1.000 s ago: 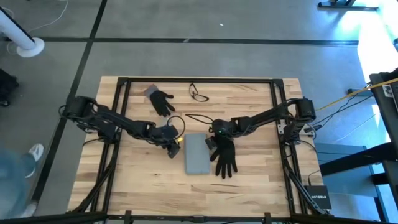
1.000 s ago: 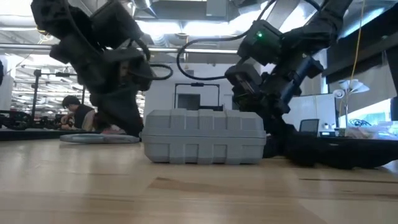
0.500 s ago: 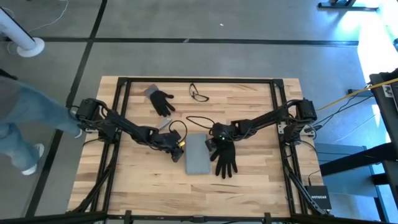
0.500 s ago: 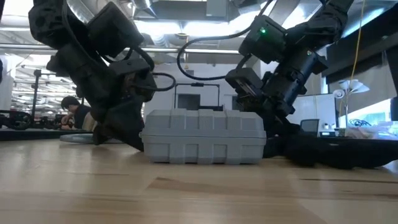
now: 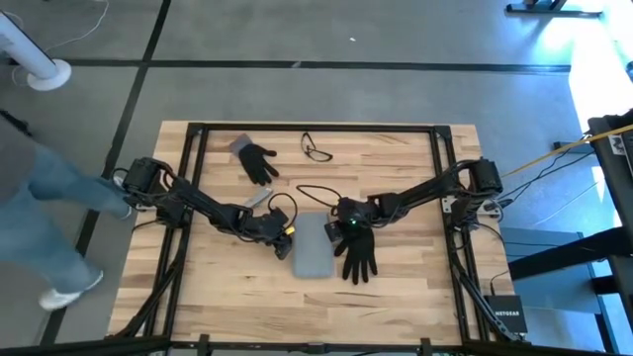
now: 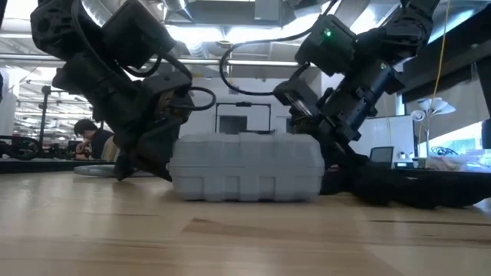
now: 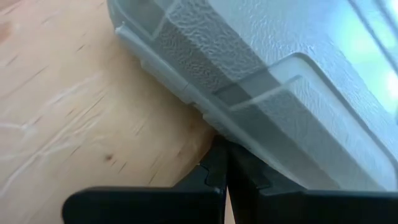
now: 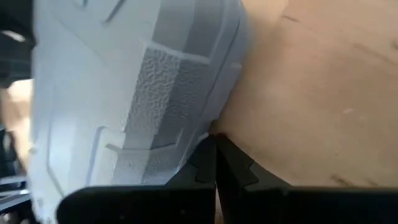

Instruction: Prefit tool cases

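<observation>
Grey concrete floor surrounds my wooden table (image 5: pixel 396 287) in the high view, w/ a person (image 5: pixel 45 213) walking at the frame's left edge. Both arms reach in twd centre frame. Tool case (image 5: pixel 313 245), flat blue-grey, lies closed at mid-table, long side running top to bottom of frame. I've got the left gripper (image 5: pixel 284 240) low at the case's left edge, fingers pressed together, tips wedged right at its lower seam per the left wrist view (image 7: pixel 219 163). Right gripper (image 5: pixel 334 226) sits at the case's upper-right corner, fingers likewise together, tips touching the rim in the right wrist view (image 8: pixel 214 151). One black glove (image 5: pixel 358 252) lies just right of the case, another (image 5: pixel 259 163) upper left of centre. Glasses (image 5: pixel 316 150) rest near the table's top edge.
</observation>
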You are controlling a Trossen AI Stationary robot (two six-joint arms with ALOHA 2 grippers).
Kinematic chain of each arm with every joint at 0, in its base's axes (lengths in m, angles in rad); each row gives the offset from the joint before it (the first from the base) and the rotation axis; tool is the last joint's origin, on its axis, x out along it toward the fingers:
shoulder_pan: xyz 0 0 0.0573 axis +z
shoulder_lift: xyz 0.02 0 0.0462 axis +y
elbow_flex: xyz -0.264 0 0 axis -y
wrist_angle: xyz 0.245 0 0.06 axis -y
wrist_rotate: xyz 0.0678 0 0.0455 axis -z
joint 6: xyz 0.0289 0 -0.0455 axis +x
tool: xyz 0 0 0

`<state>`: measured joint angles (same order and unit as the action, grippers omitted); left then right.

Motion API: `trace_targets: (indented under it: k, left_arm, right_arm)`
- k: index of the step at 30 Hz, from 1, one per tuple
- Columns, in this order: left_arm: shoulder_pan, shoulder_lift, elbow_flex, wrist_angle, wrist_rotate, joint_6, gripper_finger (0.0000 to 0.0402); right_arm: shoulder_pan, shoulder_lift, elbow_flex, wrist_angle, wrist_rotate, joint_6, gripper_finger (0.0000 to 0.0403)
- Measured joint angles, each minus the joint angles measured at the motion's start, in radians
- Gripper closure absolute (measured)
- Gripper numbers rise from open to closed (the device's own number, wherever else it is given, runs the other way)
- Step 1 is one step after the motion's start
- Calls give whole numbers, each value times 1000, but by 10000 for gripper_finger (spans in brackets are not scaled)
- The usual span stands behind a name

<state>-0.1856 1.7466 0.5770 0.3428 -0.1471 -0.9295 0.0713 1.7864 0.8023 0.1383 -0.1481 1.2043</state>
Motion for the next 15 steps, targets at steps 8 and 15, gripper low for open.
trace_targets:
  k: [8,15]
  left_arm:
    - [14,-1,1,-41,5,4,401]
    - [20,-1,2,-44,0,-4,401]
  right_arm:
    - [1,-66,8,-9,-37,-4,403]
    - [1,-108,16,63,1,1,403]
